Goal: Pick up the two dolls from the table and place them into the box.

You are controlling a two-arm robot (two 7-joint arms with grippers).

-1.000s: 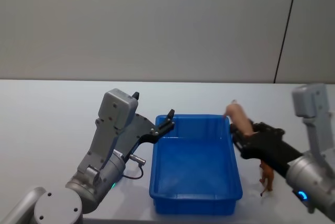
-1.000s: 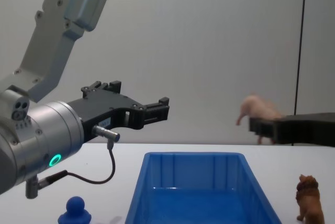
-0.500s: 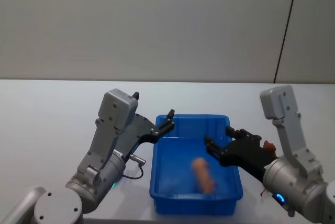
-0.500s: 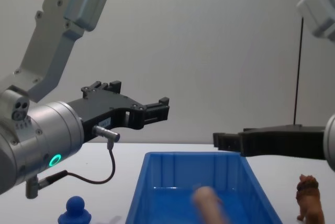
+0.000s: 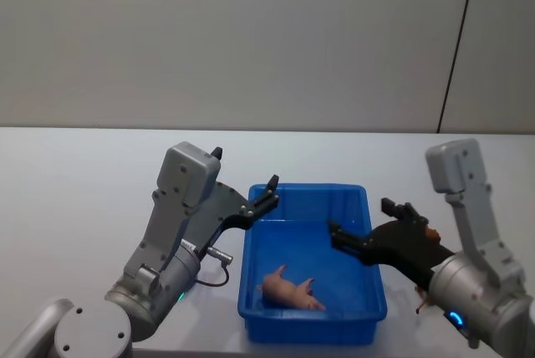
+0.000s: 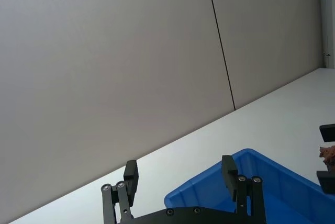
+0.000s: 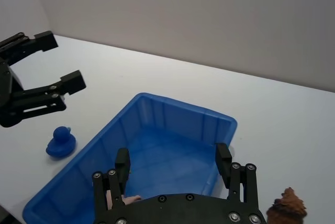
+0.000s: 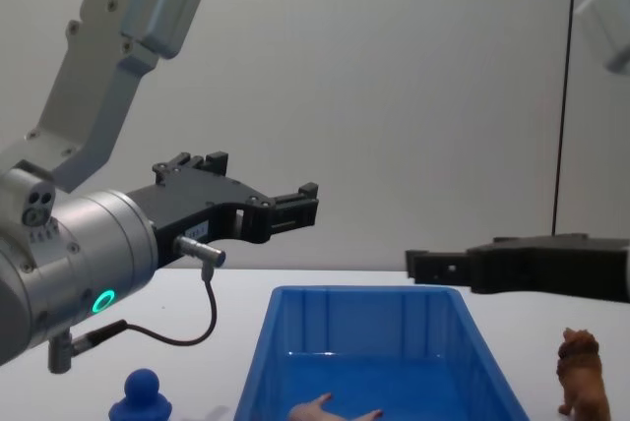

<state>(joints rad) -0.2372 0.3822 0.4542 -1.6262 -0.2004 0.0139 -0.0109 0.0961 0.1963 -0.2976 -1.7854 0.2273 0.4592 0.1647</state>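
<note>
The blue box [image 5: 311, 188] stands mid-table between my arms. A pink animal figure [image 5: 291, 289] lies on its floor, near the front wall. The brown lion doll [image 8: 581, 374] stands on the table [image 5: 75, 207] right of the box [image 8: 364, 292]. The blue doll [image 8: 141, 396] sits on the table left of it, also visible in the right wrist view as the blue doll [image 7: 61, 142]. My right gripper [image 5: 359, 217] hovers open over the box's right rim, holding nothing. My left gripper [image 5: 266, 195] hangs open above the box's far left corner.
A plain grey wall [image 5: 251, 40] runs behind the table. White tabletop stretches left of the box and beyond it. The lion [image 7: 287, 205] stands close beside my right arm.
A few moments ago my right gripper held the pink figure beside the box's right rim. It opened over the box, and the figure fell and now lies inside. The left arm has not moved.
</note>
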